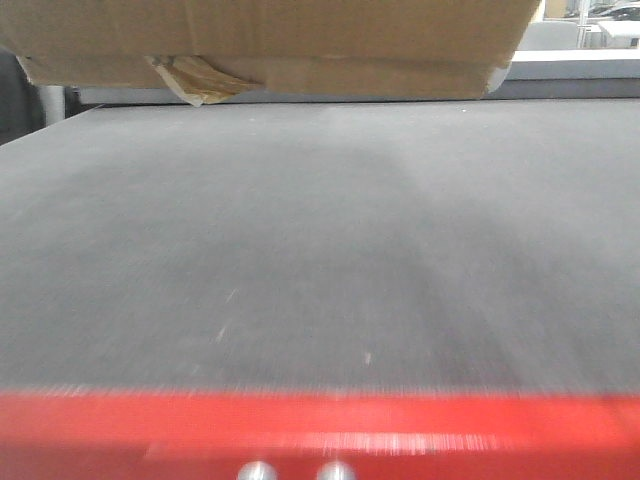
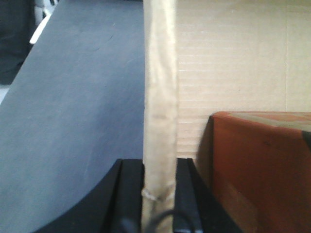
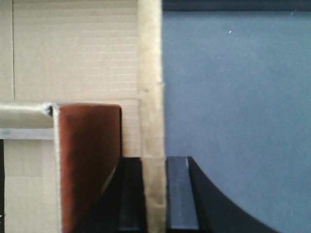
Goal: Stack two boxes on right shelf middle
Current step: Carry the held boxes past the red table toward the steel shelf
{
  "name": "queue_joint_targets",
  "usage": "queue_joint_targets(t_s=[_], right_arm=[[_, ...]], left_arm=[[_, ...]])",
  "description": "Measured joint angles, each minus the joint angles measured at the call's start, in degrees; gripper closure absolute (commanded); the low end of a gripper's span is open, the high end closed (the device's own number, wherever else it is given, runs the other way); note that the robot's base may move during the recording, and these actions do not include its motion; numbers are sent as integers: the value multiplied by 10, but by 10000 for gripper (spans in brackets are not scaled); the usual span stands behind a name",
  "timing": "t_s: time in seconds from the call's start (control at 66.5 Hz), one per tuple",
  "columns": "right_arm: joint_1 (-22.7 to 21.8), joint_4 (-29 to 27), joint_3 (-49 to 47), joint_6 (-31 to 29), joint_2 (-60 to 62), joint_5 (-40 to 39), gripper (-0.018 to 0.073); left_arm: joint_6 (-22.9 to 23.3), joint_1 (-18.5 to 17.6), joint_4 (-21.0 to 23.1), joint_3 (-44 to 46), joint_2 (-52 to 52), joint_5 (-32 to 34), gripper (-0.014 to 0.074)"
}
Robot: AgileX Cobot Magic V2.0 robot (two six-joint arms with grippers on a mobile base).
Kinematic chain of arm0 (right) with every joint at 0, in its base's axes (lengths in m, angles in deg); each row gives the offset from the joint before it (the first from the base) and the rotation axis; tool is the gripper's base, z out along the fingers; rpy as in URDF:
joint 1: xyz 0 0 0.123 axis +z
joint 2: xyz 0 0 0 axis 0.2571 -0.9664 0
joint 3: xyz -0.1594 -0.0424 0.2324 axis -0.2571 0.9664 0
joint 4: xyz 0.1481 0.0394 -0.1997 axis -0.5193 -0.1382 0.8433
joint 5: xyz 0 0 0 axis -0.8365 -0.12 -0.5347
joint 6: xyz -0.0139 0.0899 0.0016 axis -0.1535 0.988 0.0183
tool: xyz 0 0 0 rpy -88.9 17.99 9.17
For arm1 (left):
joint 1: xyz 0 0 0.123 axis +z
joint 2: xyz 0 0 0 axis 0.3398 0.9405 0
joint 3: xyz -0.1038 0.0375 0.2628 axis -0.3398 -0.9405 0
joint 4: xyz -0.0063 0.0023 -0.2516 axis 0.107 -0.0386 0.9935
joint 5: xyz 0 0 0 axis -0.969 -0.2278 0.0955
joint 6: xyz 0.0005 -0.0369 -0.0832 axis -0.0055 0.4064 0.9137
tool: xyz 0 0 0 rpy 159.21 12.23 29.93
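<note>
Left gripper [image 2: 159, 167], right gripper [image 3: 154, 162] pinched tight on box [image 1: 270, 30] walls. Box seemingly clear of grey deck [image 1: 320, 250]; thin cardboard may buckle, slip.

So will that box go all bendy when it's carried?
Probably a little: the box is thin cardboard, and the left claw and right claw each pinch just one wall. Its bottom edge looks creased, with tape peeling, so it may sag. A reddish thing sits inside, so maybe not very light.
</note>
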Motion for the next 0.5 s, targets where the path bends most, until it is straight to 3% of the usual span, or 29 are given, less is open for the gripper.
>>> queue_joint_targets(t_s=[0.496], right_arm=[[0, 0, 0, 1, 0, -1, 722]], left_arm=[[0, 0, -3, 0, 0, 0, 707]])
